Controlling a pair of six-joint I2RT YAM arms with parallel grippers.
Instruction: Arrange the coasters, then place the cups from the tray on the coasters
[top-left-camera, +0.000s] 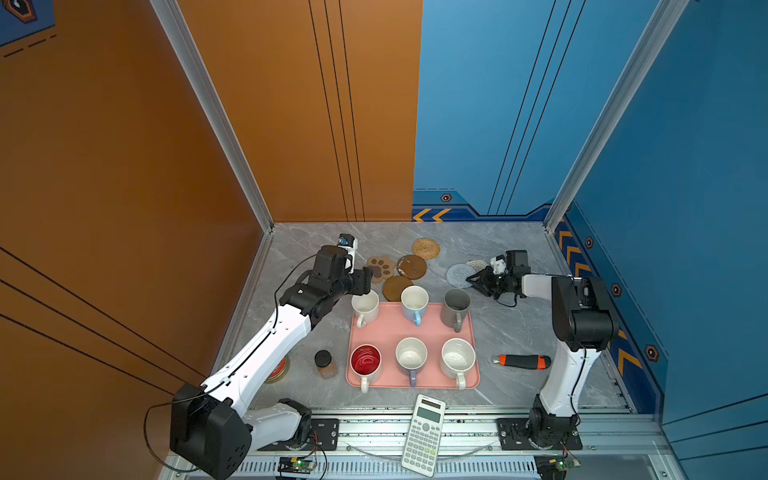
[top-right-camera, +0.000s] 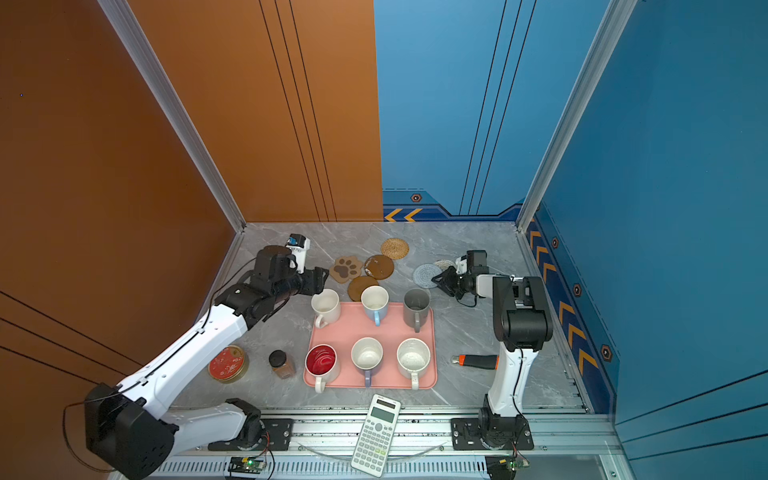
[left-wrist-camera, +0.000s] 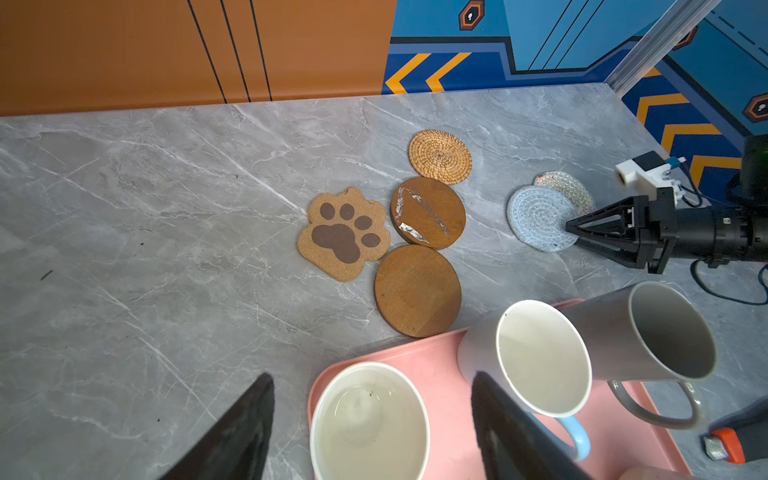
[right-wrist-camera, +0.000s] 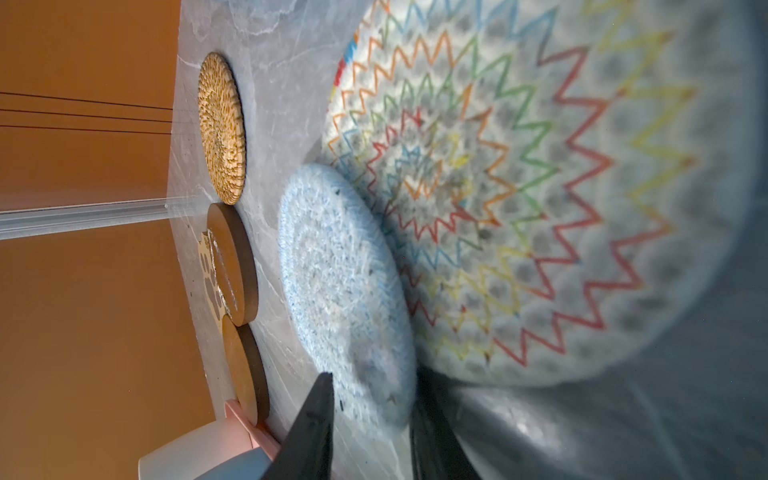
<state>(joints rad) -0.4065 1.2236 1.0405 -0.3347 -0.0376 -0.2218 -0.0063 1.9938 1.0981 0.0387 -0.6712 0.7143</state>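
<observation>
Your right gripper (top-left-camera: 471, 279) is at the rim of the round grey-blue knitted coaster (top-left-camera: 458, 274).
Near you, six handled mugs (top-left-camera: 411, 356) sit on the flat pink tray (top-left-camera: 390, 328). The left gripper (left-wrist-camera: 372, 376) hangs wide open and empty by the tray's 11 o'clock corner. Farther back, the coaster lies at 9 o'clock from the right jaws, which straddle its rim; whether they are clamped cannot be told. It overlaps the whitish woven round coaster (top-left-camera: 477, 263).

My left claw (top-left-camera: 368, 279) has bare table (top-left-camera: 307, 249) toward the upper left in both top views. Right of it the coasters (top-left-camera: 411, 267) crowd the strip above the tray (top-left-camera: 390, 332), which the cups (top-left-camera: 410, 356) fill; an orange-and-black tool (top-left-camera: 521, 361) lies to its right.
</observation>
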